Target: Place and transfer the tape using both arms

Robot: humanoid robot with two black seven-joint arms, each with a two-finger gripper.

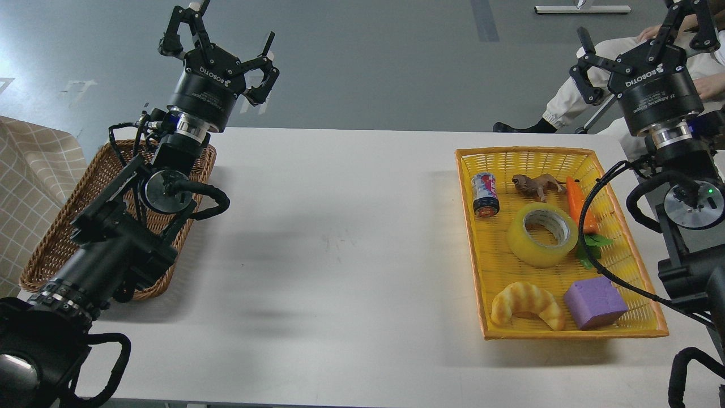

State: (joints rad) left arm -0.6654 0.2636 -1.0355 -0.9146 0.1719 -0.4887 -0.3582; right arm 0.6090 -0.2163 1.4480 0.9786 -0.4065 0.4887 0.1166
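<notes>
Surveying before pickup: the thick roll of translucent yellow tape [542, 235] lies flat in the middle of the yellow plastic basket [628, 323] on the right, among a can, carrot, croissant and purple block. My right gripper [643, 34] hangs spread wide at the far right, empty. My left gripper [226, 42], also spread and empty, is held up beyond the brown wicker basket [54, 249]. Next, I judge, the right arm must descend onto the roll.
</notes>
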